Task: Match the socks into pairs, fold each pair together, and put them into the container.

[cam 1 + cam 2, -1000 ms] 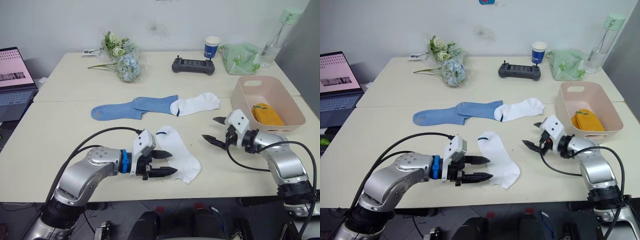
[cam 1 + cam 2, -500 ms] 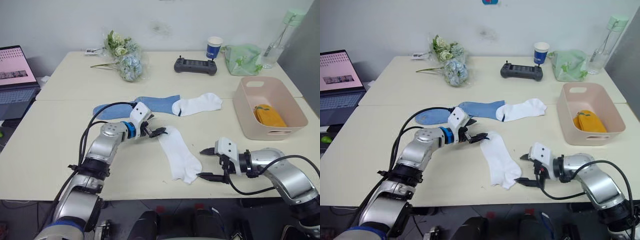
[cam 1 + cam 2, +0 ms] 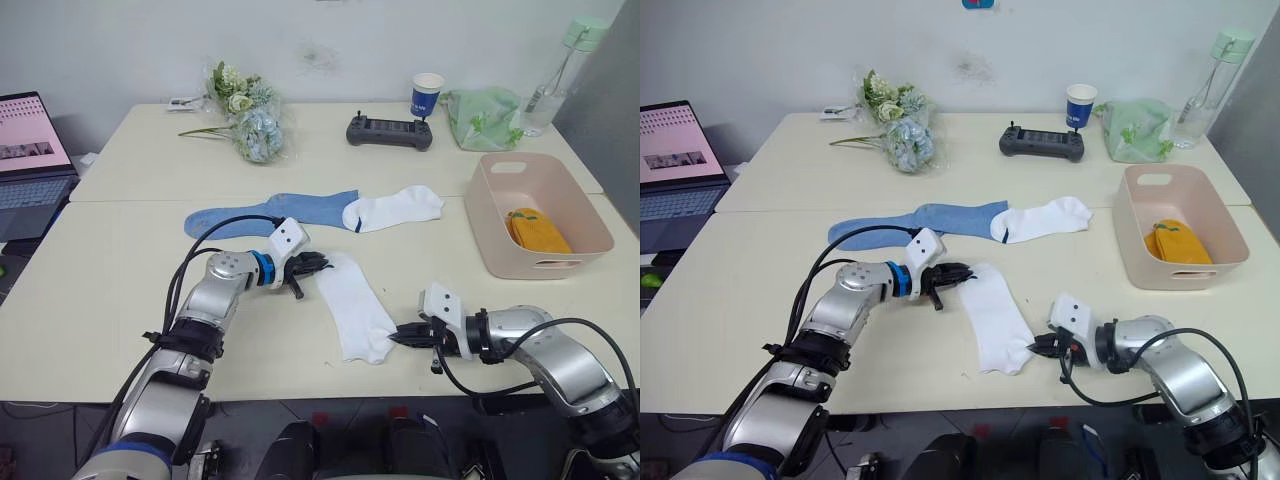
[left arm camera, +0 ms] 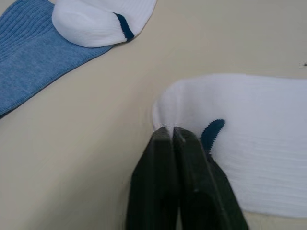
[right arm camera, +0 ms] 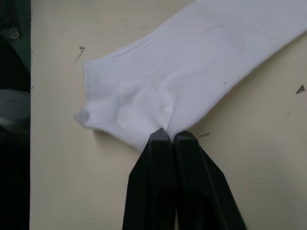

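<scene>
Beige table [image 3: 120,290]: white sock [image 3: 355,312] pinched between both sets of jaws.

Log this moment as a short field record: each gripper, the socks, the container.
left gripper: shut on the near white sock, at its end toward the blue socks
right gripper: shut on the same sock, at its end by the table's front edge
far white sock: flat on the table, touching a blue sock
blue socks: two, overlapping, flat
container: holds the yellow socks
pairs left outside container: white, blue
</scene>
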Robot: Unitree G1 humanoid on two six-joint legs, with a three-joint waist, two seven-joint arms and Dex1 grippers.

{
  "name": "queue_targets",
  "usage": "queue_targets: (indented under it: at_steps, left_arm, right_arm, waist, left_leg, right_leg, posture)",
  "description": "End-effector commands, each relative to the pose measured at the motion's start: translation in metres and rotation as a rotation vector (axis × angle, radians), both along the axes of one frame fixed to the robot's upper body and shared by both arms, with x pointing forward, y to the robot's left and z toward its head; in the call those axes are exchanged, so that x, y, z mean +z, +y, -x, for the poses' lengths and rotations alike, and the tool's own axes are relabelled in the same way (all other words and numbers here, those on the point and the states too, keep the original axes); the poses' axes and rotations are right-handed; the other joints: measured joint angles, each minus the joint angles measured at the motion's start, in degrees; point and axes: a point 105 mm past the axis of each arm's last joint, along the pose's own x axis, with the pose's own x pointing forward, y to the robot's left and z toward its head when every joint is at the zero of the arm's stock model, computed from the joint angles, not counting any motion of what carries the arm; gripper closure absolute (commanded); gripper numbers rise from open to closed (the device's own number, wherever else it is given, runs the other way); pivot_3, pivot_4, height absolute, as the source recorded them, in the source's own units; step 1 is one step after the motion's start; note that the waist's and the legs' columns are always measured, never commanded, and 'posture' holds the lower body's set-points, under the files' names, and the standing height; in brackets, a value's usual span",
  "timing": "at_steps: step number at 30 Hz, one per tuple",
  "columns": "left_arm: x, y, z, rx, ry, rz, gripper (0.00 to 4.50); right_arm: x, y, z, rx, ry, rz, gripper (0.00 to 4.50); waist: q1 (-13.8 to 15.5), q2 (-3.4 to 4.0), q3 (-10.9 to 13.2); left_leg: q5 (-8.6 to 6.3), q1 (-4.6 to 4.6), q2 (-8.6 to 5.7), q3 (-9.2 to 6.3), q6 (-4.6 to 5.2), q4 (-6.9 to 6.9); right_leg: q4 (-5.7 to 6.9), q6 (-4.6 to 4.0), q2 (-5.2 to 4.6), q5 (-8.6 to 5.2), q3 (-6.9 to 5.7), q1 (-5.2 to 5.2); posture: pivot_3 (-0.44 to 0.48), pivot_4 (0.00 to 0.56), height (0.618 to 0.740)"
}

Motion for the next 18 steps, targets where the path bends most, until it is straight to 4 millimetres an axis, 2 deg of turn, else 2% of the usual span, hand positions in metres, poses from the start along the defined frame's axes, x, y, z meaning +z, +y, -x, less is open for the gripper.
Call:
queue_targets:
  at_steps: [1,6,11,18]
  left_arm:
    - [0.008,0.012,0.003,0.042,-0.017,0.010,4.46]
    - [0.011,0.028,0.022,0.120,0.005,0.052,4.46]
    - [0.013,0.040,0.060,0.257,0.049,0.150,4.46]
    - [0.016,0.036,0.096,0.448,0.044,0.234,4.46]
  right_arm:
    - [0.011,-0.007,-0.009,0.006,-0.043,0.019,4.50]
    - [0.024,-0.015,-0.026,0.018,-0.068,0.051,4.50]
    - [0.022,-0.019,-0.040,0.091,-0.065,0.128,4.50]
    - [0.023,-0.025,-0.059,0.173,-0.049,0.206,4.50]
  waist:
    - [-0.03,0.00,0.00]
    - [-0.48,0.01,0.00]
    - [-0.86,0.01,0.00]
    - [0.19,0.00,0.00]
  left_leg:
    - [0.00,0.00,0.00,0.00,0.00,0.00]
    - [0.00,0.00,0.02,0.00,0.00,-0.02]
    - [0.00,-0.02,0.04,-0.03,0.00,-0.09]
    - [0.00,0.00,0.03,0.04,0.00,-0.05]
  right_leg:
    - [0.00,0.00,0.00,0.00,0.00,0.00]
    - [0.01,0.00,0.01,0.00,0.03,-0.03]
    - [-0.01,0.00,0.01,0.00,0.05,-0.07]
    - [-0.05,0.00,-0.01,0.00,0.08,-0.01]
  posture:
    - [0.000,0.150,0.740]
    - [0.000,0.150,0.740]
    - [0.000,0.150,0.740]
    - [0.000,0.150,0.740]
